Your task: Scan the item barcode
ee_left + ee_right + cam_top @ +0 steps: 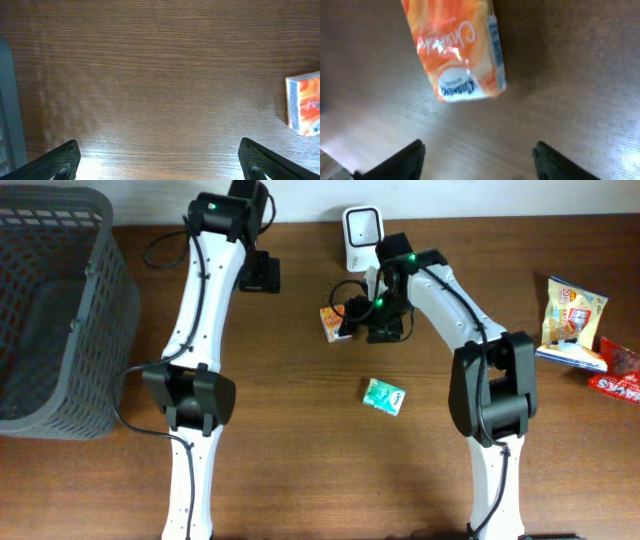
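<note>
Item: orange packet [455, 50], lying flat on the table near the scanner [360, 232], unheld.
Right gripper [479, 152] hovers just short of it, fingers apart, nothing between; left gripper [159, 149] spread wide, empty. Risk: closing from here may miss or shove the slick packet, turning its barcode edge from the scanner.

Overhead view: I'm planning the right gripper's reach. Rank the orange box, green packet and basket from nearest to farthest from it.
1. Orange box, just beside the right gripper.
2. Green packet, nearer the table's front.
3. Basket, far on the left side.
</note>
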{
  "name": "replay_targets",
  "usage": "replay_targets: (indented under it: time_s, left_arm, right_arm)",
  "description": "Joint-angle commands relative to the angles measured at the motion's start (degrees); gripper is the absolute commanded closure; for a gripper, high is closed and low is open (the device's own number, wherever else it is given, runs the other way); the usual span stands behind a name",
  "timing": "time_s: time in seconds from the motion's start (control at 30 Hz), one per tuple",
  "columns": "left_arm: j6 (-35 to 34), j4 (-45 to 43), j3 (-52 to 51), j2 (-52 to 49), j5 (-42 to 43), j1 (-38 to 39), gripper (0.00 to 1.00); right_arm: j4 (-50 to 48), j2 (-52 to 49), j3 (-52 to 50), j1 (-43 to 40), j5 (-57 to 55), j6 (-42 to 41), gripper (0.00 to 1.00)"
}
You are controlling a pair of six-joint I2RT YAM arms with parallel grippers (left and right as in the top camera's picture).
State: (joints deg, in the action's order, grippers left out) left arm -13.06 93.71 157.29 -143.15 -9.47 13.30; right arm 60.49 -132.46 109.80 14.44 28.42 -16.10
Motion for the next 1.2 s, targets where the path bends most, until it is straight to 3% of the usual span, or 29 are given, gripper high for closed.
replay_targets:
  time_s: [0.0, 0.1, 0.4, 0.63, 0.8, 0.87, 0.97, 1.17]
  left_arm:
    - [-0.37, 0.28, 0.20, 0.42, -0.42, -0.83, 0.01]
    - [-0.35, 0.24, 0.20, 0.42, -0.42, -0.83, 0.01]
    - [-0.37, 0.24, 0.20, 0.42, 1.27, -0.83, 0.01]
    - [-0.37, -0.02, 0.20, 0.42, 1.27, -0.83, 0.01]
    - [-0.35, -0.15, 0.20, 0.42, 1.27, -0.83, 0.01]
    - [-0.37, -0.17, 0.20, 0.42, 1.27, -0.83, 0.01]
    - [-0.37, -0.20, 0.20, 0.42, 1.27, -0.83, 0.01]
    - [-0.35, -0.17, 0.20, 0.42, 1.25, -0.83, 0.01]
  right_arm:
    - [-3.43, 0.46, -0.63, -0.37, 0.13, 2.69, 0.36]
    - [-6.80, 0.13, -0.63, -0.17, 0.92, 3.61, 0.41]
    - [-14.88, -3.34, -0.63, -0.15, 1.07, 2.08, 0.44]
    - [-15.30, -5.86, -0.76, 0.20, 0.87, 2.08, 0.54]
    - [-15.39, -5.92, -1.79, 0.24, -0.57, 2.10, 0.55]
    - [-15.56, -5.95, -2.60, 0.24, -0.87, 2.10, 0.64]
    - [-15.56, -5.95, -2.93, 0.33, -0.83, 2.08, 0.96]
    - [-13.99, -5.07, -1.60, 0.26, -0.72, 2.36, 0.96]
